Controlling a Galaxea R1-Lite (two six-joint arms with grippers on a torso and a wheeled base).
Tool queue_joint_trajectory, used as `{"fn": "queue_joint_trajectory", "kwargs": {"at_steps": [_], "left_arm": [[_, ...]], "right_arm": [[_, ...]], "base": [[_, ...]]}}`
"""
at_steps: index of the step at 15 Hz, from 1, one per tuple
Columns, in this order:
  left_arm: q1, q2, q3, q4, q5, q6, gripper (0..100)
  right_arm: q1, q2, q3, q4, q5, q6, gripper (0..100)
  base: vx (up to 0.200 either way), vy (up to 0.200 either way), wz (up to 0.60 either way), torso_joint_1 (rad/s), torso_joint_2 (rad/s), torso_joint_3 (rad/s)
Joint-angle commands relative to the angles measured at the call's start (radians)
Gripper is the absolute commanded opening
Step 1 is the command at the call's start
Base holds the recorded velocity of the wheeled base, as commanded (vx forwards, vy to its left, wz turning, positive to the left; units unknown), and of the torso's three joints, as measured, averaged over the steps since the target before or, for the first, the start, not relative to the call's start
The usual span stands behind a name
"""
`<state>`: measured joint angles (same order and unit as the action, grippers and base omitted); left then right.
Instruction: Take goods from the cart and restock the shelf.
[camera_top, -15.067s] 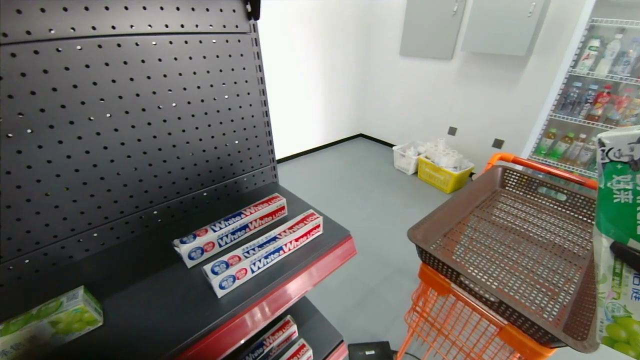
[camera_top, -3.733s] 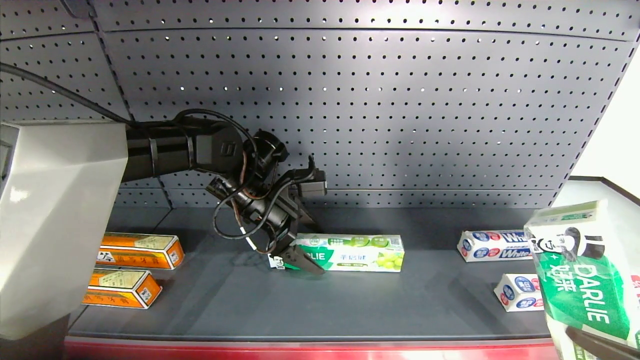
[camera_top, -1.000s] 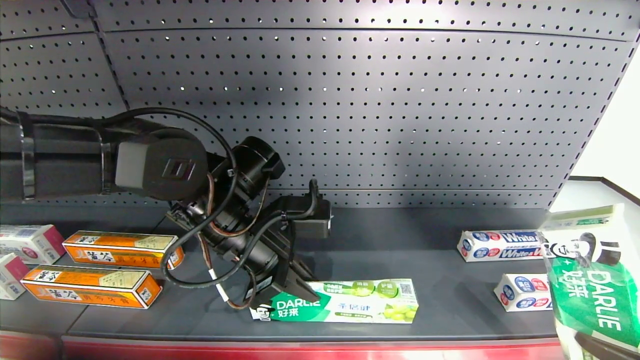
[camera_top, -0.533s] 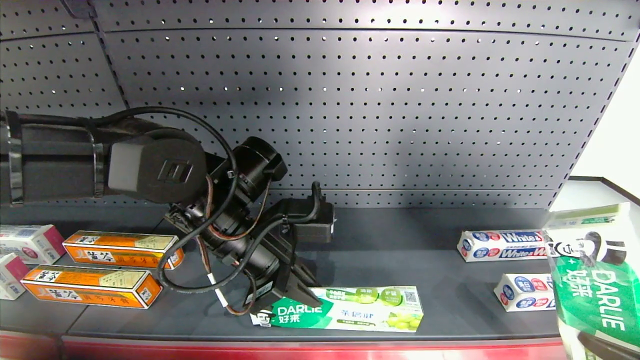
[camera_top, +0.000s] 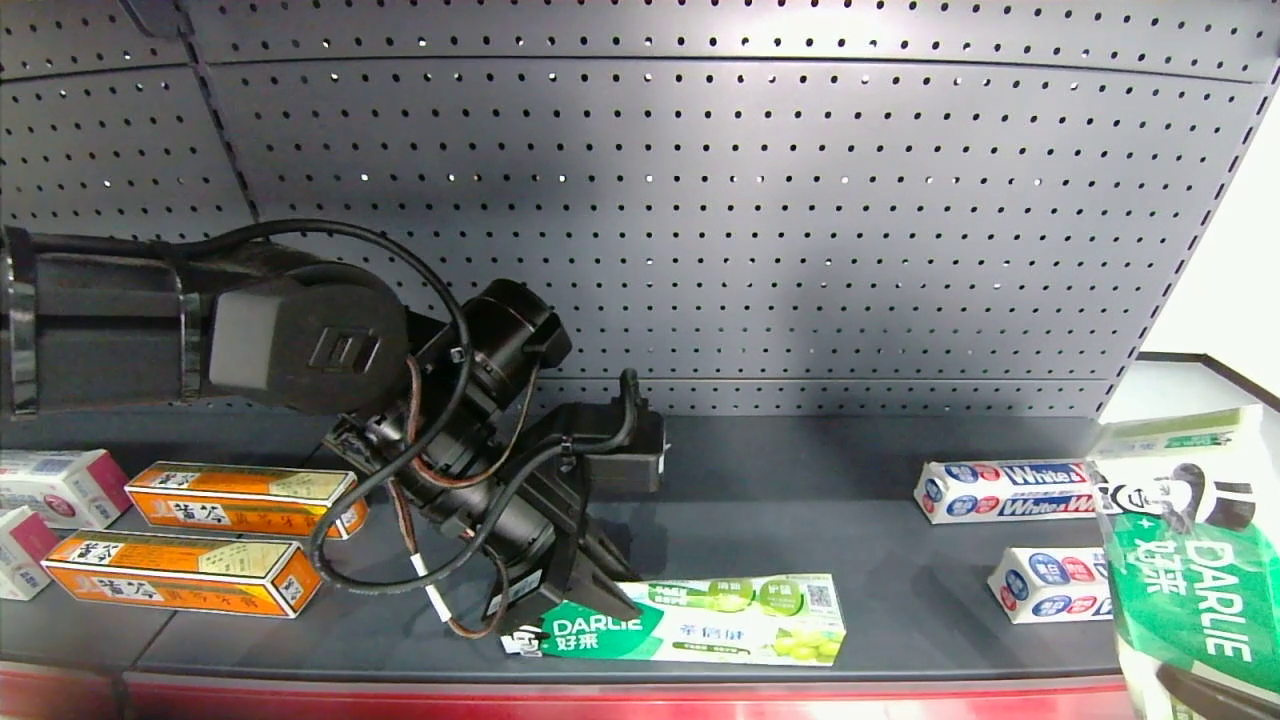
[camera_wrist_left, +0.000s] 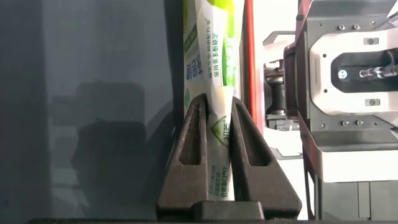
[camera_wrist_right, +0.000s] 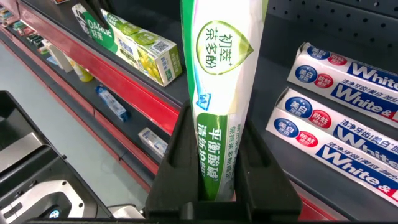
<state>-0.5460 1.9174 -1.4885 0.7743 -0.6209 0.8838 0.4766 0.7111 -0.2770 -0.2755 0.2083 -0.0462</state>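
A green toothpaste box (camera_top: 730, 620) lies flat on the dark shelf (camera_top: 900, 640), close to its red front edge. My left gripper (camera_top: 590, 600) is shut on that box's left end; the left wrist view has the fingers (camera_wrist_left: 198, 143) clamped on either side of the box (camera_wrist_left: 211, 50). At the lower right, my right gripper (camera_top: 1200, 690) holds a second green toothpaste box (camera_top: 1180, 560) upright, in front of the shelf's right end. In the right wrist view the gripper (camera_wrist_right: 222, 124) is shut on the lower part of this box (camera_wrist_right: 224, 62).
Two orange boxes (camera_top: 245, 497) (camera_top: 180, 572) lie at the left, with pink-and-white boxes (camera_top: 60, 487) beyond them. Blue-and-red toothpaste boxes (camera_top: 1000, 490) (camera_top: 1040, 583) lie at the right. A pegboard wall (camera_top: 700, 200) backs the shelf. Bare shelf lies between the green box and the right boxes.
The left gripper has drawn the green box from the back of the shelf toward the front edge, and it has settled slightly lower in the last second. The right arm has also moved, and is slightly lower.
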Motion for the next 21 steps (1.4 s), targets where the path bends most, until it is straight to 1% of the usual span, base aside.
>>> {"fn": "queue_joint_trajectory", "kwargs": {"at_steps": [1,6,7,11,13,15,16,17,18,19,20,21], "left_arm": [[-0.002,0.0,0.002,0.003,0.003,0.001,100],[-0.005,-0.02,-0.009,0.003,0.007,-0.002,100],[-0.003,-0.031,-0.009,0.003,0.007,-0.008,100],[0.014,-0.107,-0.007,0.002,0.007,-0.013,100],[0.037,-0.16,0.011,0.003,0.007,-0.013,100],[0.073,-0.209,0.06,0.002,0.013,-0.011,100],[0.077,-0.212,0.065,0.002,0.016,-0.011,100],[0.11,-0.267,0.134,-0.029,0.044,-0.009,100],[0.123,-0.282,0.162,-0.053,0.046,-0.011,100],[0.156,-0.327,0.24,-0.128,0.049,-0.014,100],[0.178,-0.364,0.297,-0.176,0.053,-0.026,100],[0.181,-0.371,0.307,-0.185,0.055,-0.032,100]], "right_arm": [[0.0,0.001,0.001,-0.001,0.0,0.0,0],[0.0,0.001,0.007,-0.001,0.0,-0.001,0],[0.0,0.001,0.007,-0.001,0.0,0.0,0],[0.002,0.004,0.001,-0.001,0.002,-0.001,0],[0.002,0.013,-0.005,-0.001,0.002,-0.001,0],[0.004,0.039,-0.024,-0.001,0.002,-0.003,0],[0.004,0.042,-0.025,-0.001,0.002,-0.003,0],[0.007,0.084,-0.053,-0.001,0.003,-0.003,0],[0.008,0.096,-0.065,-0.001,0.003,-0.003,0],[0.008,0.134,-0.083,-0.001,0.003,-0.003,0],[0.008,0.159,-0.091,-0.001,0.003,-0.004,0],[0.008,0.163,-0.093,-0.001,0.003,-0.004,0]], "base": [[0.0,0.0,0.0,0.0,0.0,0.0],[0.0,0.0,0.0,0.0,0.0,0.0],[0.0,0.0,0.0,0.0,0.0,0.0],[0.0,0.0,0.0,0.0,0.0,0.0],[0.0,0.0,0.0,0.0,0.0,0.0],[0.0,0.0,0.0,0.0,0.0,0.0],[0.0,0.0,0.0,0.0,0.0,0.0],[0.0,0.0,0.0,0.0,0.0,0.0],[0.0,0.0,0.0,0.0,0.0,0.0],[0.0,0.0,0.0,0.0,0.0,0.0],[0.0,0.0,0.0,0.0,0.0,0.0],[0.0,0.0,0.0,0.0,0.0,0.0]]}}
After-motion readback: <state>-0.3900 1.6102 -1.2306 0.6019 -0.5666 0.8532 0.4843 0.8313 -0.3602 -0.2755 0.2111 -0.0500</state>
